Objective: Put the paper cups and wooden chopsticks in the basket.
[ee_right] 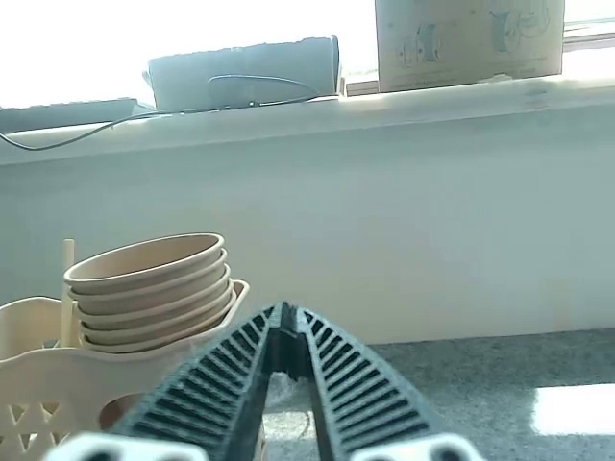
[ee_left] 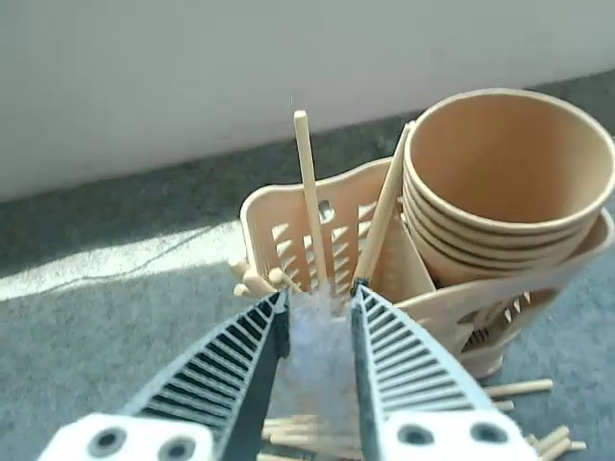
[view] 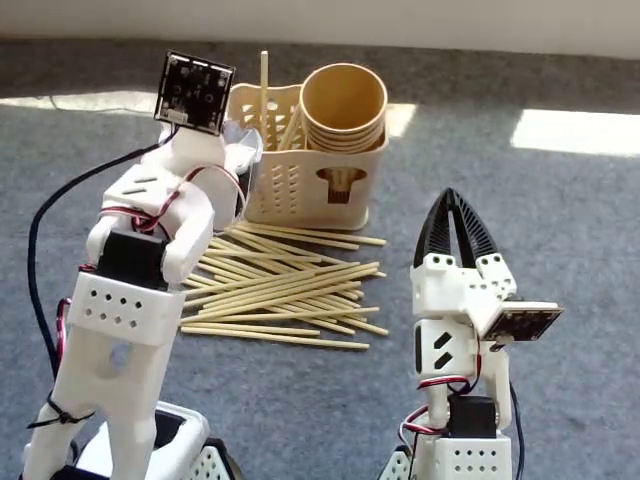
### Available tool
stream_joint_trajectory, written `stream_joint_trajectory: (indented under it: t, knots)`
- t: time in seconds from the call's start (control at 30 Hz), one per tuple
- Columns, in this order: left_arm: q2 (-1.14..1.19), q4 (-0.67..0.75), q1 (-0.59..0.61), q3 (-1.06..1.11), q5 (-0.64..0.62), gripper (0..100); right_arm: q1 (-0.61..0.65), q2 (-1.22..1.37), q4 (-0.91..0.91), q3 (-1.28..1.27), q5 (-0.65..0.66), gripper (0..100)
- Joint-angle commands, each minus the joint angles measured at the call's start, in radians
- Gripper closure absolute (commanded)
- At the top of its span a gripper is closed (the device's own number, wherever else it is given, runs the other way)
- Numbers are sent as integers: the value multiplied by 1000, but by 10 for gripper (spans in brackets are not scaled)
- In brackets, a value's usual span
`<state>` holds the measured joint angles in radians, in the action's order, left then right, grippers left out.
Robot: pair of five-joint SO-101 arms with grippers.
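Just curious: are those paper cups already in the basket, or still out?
In. The stacked paper cups stand upright inside the basket, rims above its wall.

Cups (view: 343, 100): paper, matt, smooth walls, rolled rims noted.
Chopsticks (view: 285, 295): bare wood, pale, matt.
Basket (view: 290, 190): plastic, perforated, faint sheen recorded.
Mat (view: 560, 230): grey cloth, rough short pile.
Left gripper (ee_left: 319, 298): black ribbed plastic, matt; white plastic base.
Right gripper (ee_right: 290, 315): black ribbed plastic, matt.
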<state>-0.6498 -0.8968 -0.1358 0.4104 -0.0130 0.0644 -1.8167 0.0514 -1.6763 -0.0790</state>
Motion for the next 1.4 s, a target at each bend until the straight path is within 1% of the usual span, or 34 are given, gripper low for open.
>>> stream_joint_trajectory:
  t: [0.0,0.07,0.27,0.37,0.47,0.67,0.77,0.87,1.07,1.13,1.27,1.37]
  knots:
    - [-36,-89,5,-53,11,888,-13,-16,4,-105,11,992]
    - [-36,-123,-1,-50,55,888,-13,-16,4,-105,11,992]
    - [-33,-267,-76,-42,163,891,-13,-16,4,-105,12,992]
    - [-33,-308,-105,1,204,891,-13,-16,4,-105,12,992]
    - [-33,-308,-116,62,241,889,-13,-16,4,-105,12,992]
    - [-33,-308,-156,166,376,887,-15,-16,4,-105,11,992]
    - [-33,-308,-177,214,422,879,-21,-16,4,-105,9,992]
    - [-31,-307,-182,260,431,845,-53,-16,4,-105,9,992]
    - [-19,-265,-182,312,431,844,-58,-18,4,-105,9,992]
    - [30,-259,-182,308,433,844,-61,-18,4,-105,9,992]
    - [183,-249,-182,266,488,846,-61,-18,4,-105,9,992]
    - [303,-247,-180,209,489,846,-61,-16,4,-105,9,992]
